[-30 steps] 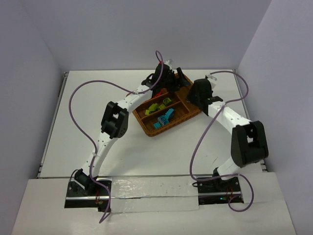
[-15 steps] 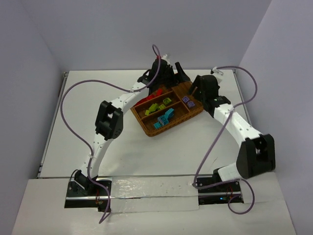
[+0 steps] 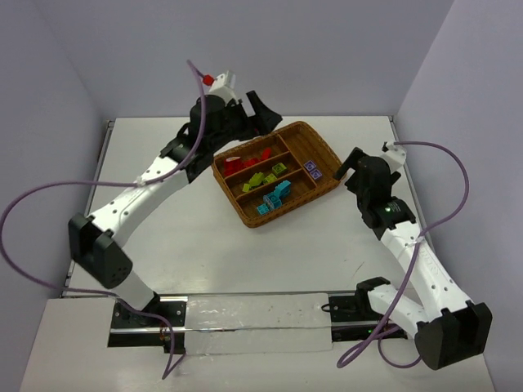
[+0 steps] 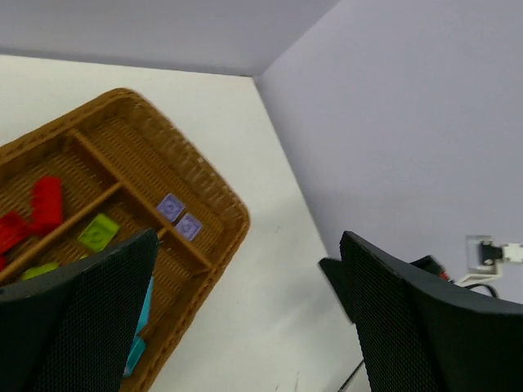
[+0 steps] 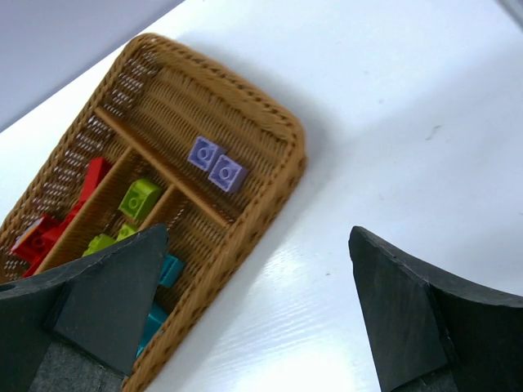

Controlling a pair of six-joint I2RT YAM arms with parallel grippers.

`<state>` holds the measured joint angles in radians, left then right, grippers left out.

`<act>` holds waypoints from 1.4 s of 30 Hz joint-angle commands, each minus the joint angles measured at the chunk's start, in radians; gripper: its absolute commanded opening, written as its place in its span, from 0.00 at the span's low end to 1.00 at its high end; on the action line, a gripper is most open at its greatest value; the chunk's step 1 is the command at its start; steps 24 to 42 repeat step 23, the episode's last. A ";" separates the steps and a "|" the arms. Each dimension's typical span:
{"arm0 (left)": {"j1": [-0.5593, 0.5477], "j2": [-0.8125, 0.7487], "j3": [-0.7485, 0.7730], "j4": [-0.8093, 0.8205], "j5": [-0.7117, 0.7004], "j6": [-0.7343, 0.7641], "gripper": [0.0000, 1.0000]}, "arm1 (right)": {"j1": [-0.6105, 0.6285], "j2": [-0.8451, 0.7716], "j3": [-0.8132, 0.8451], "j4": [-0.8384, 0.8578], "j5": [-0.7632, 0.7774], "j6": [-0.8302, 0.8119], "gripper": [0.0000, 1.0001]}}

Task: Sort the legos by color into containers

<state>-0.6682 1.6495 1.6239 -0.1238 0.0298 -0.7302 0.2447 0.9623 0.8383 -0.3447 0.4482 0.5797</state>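
On the left, the left gripper (image 4: 249, 245) hangs raised beyond the far left side of the tray (image 3: 245, 214), jaws spread wide and grasping nothing.

The wicker tray sits aslant on the table (image 3: 204, 245), with its three long slots running from near left to far right. The far slot (image 4: 82, 173) holds the red legos (image 3: 255, 154), which are bunched toward its left end (some overlap, so we cannot count them). The middle slot (image 4: 131, 214) holds the green legos (image 3: 263, 176), scattered loosely along it. The near slot (image 5: 194, 227) holds the cyan legos (image 3: 275, 196), clustered together, with part of the group hidden behind the fingers in both wrist views. Across the tray's right end, the end slot (image 4: 122, 140) holds two purple legos (image 5: 227, 173). They lie flat with studs up, side by side and touching, close to the divider.

To the right of that end, the right gripper (image 5: 257, 237) hovers over bare table near the tray. Its jaws are also fully released, with nothing between them.
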 commanded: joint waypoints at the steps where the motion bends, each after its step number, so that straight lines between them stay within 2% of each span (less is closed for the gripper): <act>1: -0.002 -0.179 -0.166 0.012 -0.164 0.087 0.99 | -0.009 -0.053 -0.014 -0.066 0.078 0.014 0.99; 6: 0.001 -0.414 -0.404 0.007 -0.306 0.129 0.99 | -0.010 -0.068 -0.048 -0.074 0.077 0.029 0.99; 13: 0.013 -0.641 -0.551 -0.077 -0.485 0.137 0.99 | -0.010 -0.081 -0.078 -0.074 0.082 0.039 0.99; 22: 0.021 -0.705 -0.585 -0.171 -0.585 0.120 0.99 | -0.010 -0.100 -0.082 -0.085 0.075 0.037 0.99; 42: 0.022 -0.705 -0.585 -0.175 -0.584 0.118 0.99 | -0.010 -0.103 -0.084 -0.085 0.075 0.038 0.99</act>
